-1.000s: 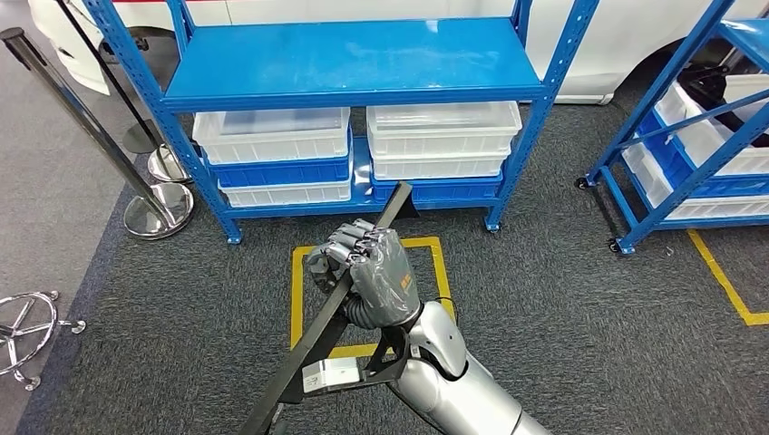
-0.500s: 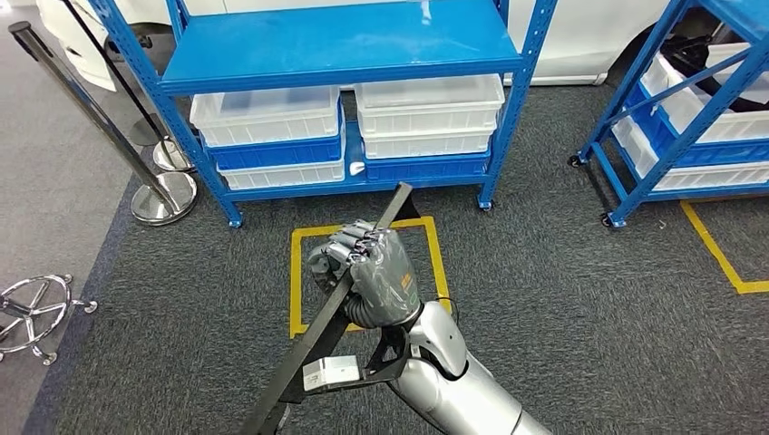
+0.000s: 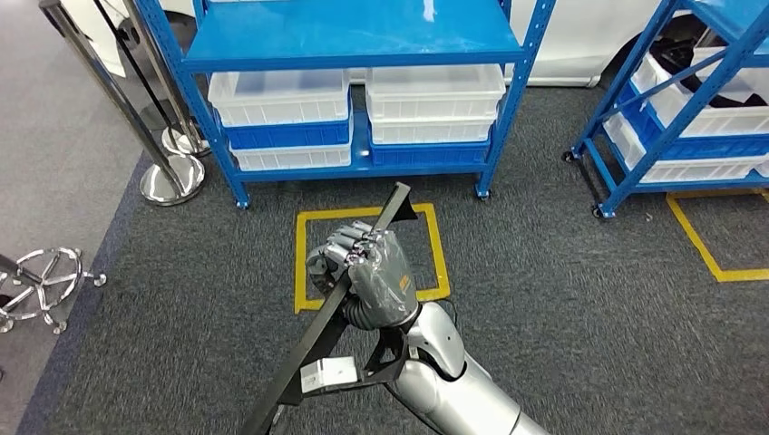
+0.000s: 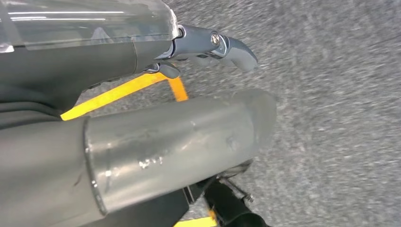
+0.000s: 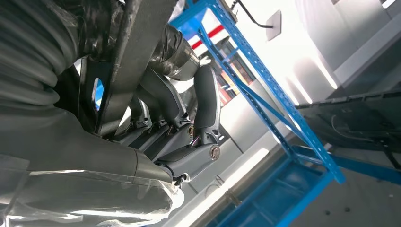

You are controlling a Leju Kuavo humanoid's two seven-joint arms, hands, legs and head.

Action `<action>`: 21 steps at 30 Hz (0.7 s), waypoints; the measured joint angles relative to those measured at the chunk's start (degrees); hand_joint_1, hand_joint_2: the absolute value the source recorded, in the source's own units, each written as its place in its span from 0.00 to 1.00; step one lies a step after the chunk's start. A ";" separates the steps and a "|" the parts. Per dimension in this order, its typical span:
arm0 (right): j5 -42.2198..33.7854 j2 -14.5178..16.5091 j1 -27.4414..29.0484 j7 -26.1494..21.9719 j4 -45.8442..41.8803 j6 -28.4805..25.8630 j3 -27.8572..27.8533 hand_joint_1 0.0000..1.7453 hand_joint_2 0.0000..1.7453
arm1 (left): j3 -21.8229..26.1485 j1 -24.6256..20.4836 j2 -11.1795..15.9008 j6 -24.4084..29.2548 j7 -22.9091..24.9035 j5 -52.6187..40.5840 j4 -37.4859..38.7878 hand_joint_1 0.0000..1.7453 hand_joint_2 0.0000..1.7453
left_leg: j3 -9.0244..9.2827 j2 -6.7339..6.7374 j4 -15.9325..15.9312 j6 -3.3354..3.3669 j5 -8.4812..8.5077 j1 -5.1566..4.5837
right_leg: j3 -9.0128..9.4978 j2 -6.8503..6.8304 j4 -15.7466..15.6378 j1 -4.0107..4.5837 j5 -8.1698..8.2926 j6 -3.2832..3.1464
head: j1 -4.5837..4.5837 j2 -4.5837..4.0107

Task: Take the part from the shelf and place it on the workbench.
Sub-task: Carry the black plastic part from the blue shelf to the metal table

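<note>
The part (image 3: 308,349) is a long black bar with a bracket near its lower end, held aslant in front of my body in the head view. My right hand (image 3: 367,272) grips it near its upper end, fingers wrapped over the bar. The right wrist view shows the same bar (image 5: 137,42) crossing the palm under the curled dark fingers (image 5: 205,99). My left hand (image 4: 179,142) hangs above the grey carpet with thumb and a finger extended and nothing in it. The blue shelf (image 3: 354,36) stands ahead of me, its top board bare.
White bins (image 3: 281,95) fill the blue shelf's lower level. A second blue shelf (image 3: 671,109) with bins stands at the right. Chrome stanchions (image 3: 172,181) and a chrome stool base (image 3: 45,281) are at the left. A yellow floor square (image 3: 435,249) lies under my hand.
The whole picture has shifted: the shelf and the yellow square now sit higher and the stanchions further right, so the camera has moved. My right hand still grips the part the same way.
</note>
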 joint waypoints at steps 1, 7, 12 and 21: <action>0.00 -0.03 0.00 0.00 0.06 0.01 0.00 1.00 1.00 | 0.00 0.02 0.00 -0.01 0.02 -0.04 0.00 0.00 0.00 | -1.20 0.03 0.33 -0.13 0.67 0.01 | 0.46 -0.01 1.72 -0.14 0.81 0.14 | -0.01 0.00; 0.09 0.20 -0.43 0.01 0.17 0.04 0.00 1.00 1.00 | 0.00 -0.06 0.01 0.02 0.04 -0.24 0.00 0.00 0.00 | -6.18 -0.11 2.59 -1.89 3.73 -0.01 | 13.79 0.08 -13.85 -0.11 0.51 -0.26 | -0.05 0.00; 0.11 0.35 -0.58 0.02 0.39 0.07 0.00 1.00 1.00 | 0.00 0.20 0.02 0.02 0.12 -0.29 0.00 0.00 0.00 | -8.09 -0.34 6.16 -3.65 -0.68 0.72 | 11.47 -0.36 -15.10 0.01 3.30 -2.45 | -0.07 0.00; 0.19 0.56 -0.70 0.02 0.68 0.07 0.00 1.00 1.00 | -0.03 -0.16 0.04 -0.08 0.10 -0.45 0.00 0.00 0.00 | 3.54 -0.50 4.68 -2.81 -4.67 0.24 | 3.77 -0.39 -14.36 0.56 9.62 -2.02 | -0.09 0.00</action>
